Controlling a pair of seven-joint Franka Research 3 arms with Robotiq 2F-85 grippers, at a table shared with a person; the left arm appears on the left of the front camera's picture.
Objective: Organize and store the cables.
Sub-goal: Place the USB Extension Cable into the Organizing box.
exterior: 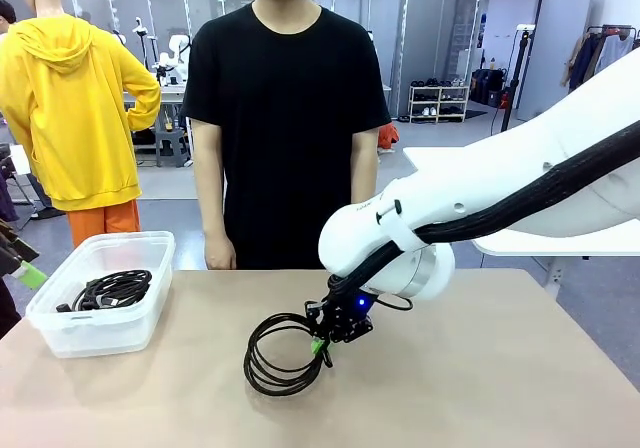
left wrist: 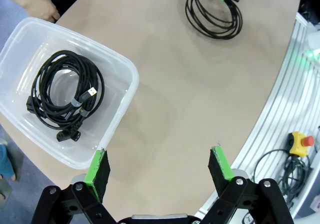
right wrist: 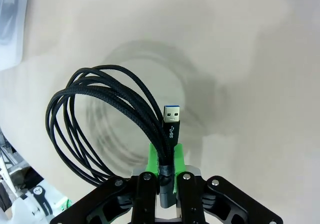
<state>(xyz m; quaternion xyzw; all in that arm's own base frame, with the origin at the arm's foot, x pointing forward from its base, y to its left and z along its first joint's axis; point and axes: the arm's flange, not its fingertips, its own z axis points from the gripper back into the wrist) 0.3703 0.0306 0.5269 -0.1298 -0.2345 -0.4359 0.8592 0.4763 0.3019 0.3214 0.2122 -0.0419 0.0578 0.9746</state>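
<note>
Right wrist view looks straight down the right tool (right wrist: pixel 165 176), whose green pads are pinched tight on a coiled black cable (right wrist: pixel 107 119); a USB plug (right wrist: pixel 171 119) stands up just above the pads while the loops fan out to one side over the table (right wrist: pixel 250 59). In the front view the same coil (exterior: pixel 285 353) hangs from that tool (exterior: pixel 322 346) with its lower loops touching or nearly touching the tabletop, well apart from the clear plastic bin (exterior: pixel 60 333) at the robot's left. The left tool (left wrist: pixel 159 166) hovers wide apart and holds nothing, just beside the bin's near corner (left wrist: pixel 127 91), where another black cable bundle (left wrist: pixel 65 96) already lies. A person (exterior: pixel 285 118) stands at the far side, hands down.

The grip seems to catch the whole bundle of strands near the plug, but the coil could slip or unwind during the carry. Trailing loops might drag on the table or snag the bin's rim, leaving cable draped outside. The waiting left tool near the bin could also crowd the drop.
</note>
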